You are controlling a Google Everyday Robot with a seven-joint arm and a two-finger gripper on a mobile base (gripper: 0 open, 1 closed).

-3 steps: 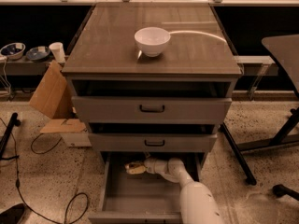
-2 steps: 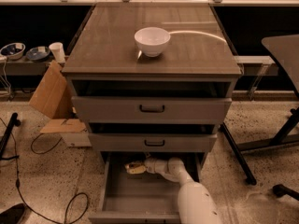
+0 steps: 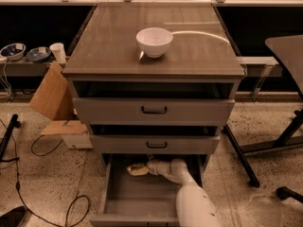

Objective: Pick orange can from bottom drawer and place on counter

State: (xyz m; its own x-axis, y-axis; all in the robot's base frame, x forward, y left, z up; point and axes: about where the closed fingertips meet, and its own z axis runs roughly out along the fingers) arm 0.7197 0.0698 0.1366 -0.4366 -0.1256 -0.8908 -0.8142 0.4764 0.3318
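The bottom drawer (image 3: 128, 197) is pulled open below two closed drawer fronts, its grey floor mostly bare. The orange can (image 3: 136, 169) lies at the drawer's back, under the drawer front above. My white arm reaches down into the drawer from the lower right, and the gripper (image 3: 147, 168) is at the can's right end, touching or around it. The counter (image 3: 118, 51) is the glossy grey-brown top of the cabinet, well above the gripper.
A white bowl (image 3: 154, 41) sits on the counter near its middle. Cardboard pieces (image 3: 53, 100) and black cables (image 3: 52, 212) lie on the floor left of the cabinet. Black table legs (image 3: 265, 148) stand to the right. Bowls and a cup (image 3: 58, 52) sit on a low shelf at left.
The arm has shifted slightly; the gripper stays at the can at the back of the drawer. The can has not visibly moved.
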